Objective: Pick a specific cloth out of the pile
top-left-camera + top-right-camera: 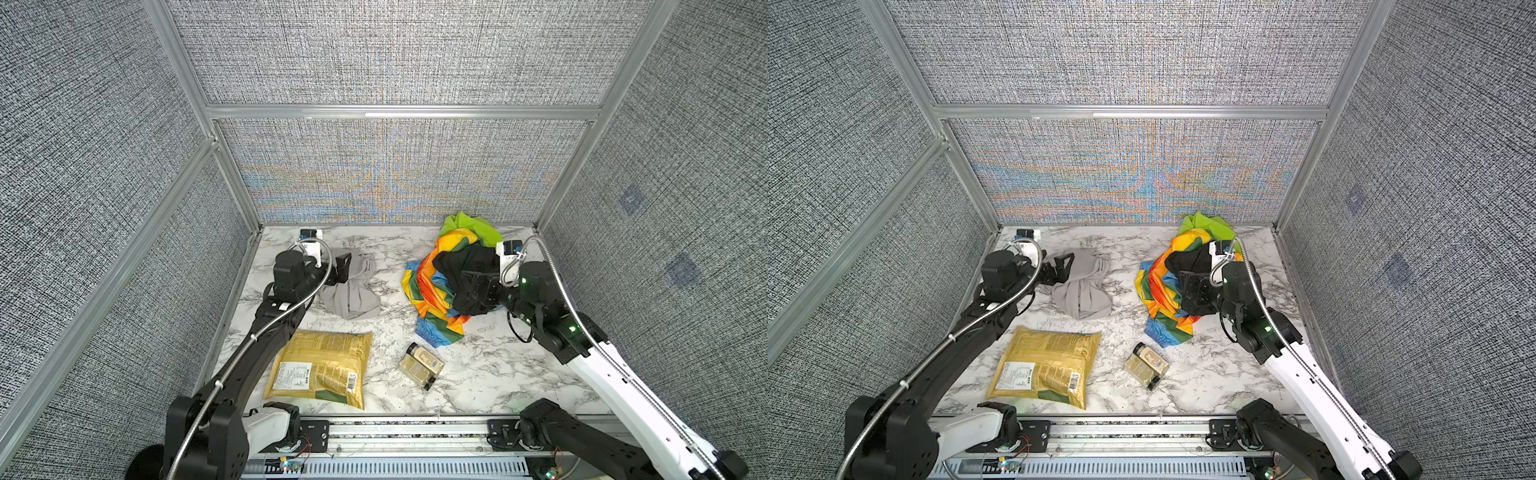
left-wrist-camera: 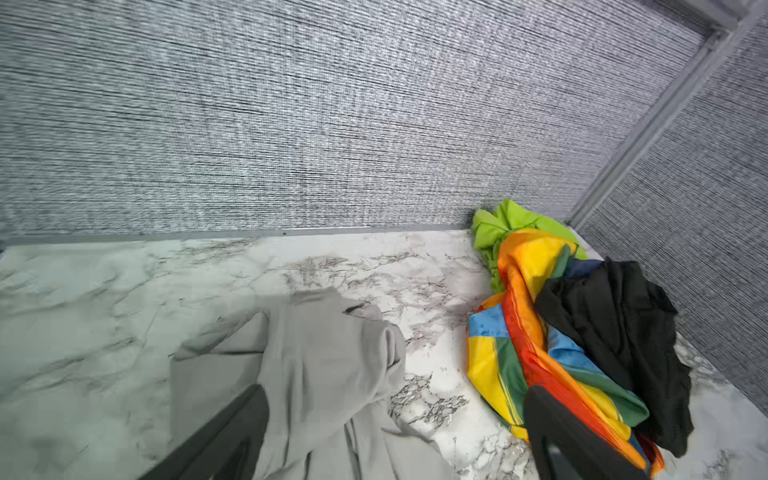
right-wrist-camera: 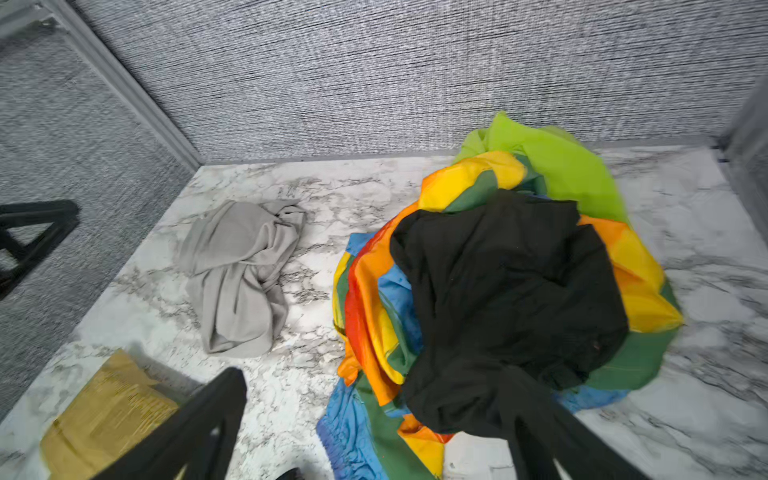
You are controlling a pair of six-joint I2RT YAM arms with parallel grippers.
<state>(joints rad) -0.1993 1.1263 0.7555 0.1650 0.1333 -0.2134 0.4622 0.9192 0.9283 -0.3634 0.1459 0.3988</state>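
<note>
Already the grey cloth (image 1: 351, 286) lies by itself on the marble table (image 1: 490, 374), well apart from the pile (image 1: 432, 291), so the sorting looks mostly done. What may be left is to lift or hand over the cloth, if the task asks for that.

The left gripper (image 1: 341, 268) is right at the cloth's left edge. The left wrist view shows its jaws spread wide, with the cloth (image 2: 316, 365) loose between them and nothing gripped. The right gripper (image 1: 467, 289) hangs low over the black cloth (image 1: 469, 262), which sits on top of the rainbow cloth (image 1: 428, 299). Its jaws are also wide apart, and I see nothing pinched.

As for containers, a yellow bag (image 1: 320, 370) lies flat and sealed near the front, its contents hidden. Beside it a small jar (image 1: 422, 365) lies on its side and looks filled with something pale.
</note>
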